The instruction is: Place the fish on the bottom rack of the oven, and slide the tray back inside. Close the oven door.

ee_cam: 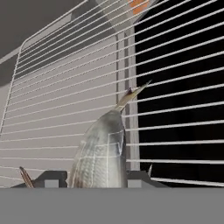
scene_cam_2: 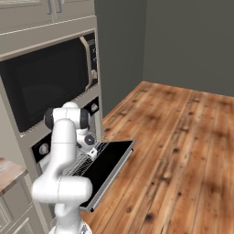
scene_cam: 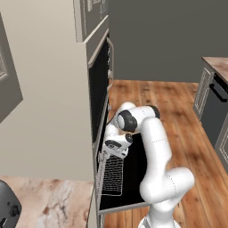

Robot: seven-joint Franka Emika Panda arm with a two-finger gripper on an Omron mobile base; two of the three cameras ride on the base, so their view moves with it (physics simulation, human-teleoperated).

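In the hand view the fish, silvery grey and mottled, sits between my gripper's two dark tips, tail pointing away. The gripper is shut on the fish. Just beyond it lies the bottom rack, a silver wire grid. The rack is pulled out of the oven over the oven door, which lies open and flat. My gripper hangs low over the rack's inner end, close to the oven front. From the right, the gripper is above the rack and the black door.
A black-fronted appliance with a bar handle sits in the beige cabinetry above the oven. A toaster stands on the marble counter at lower left. Wooden floor lies open to the right; more cabinets stand across the room.
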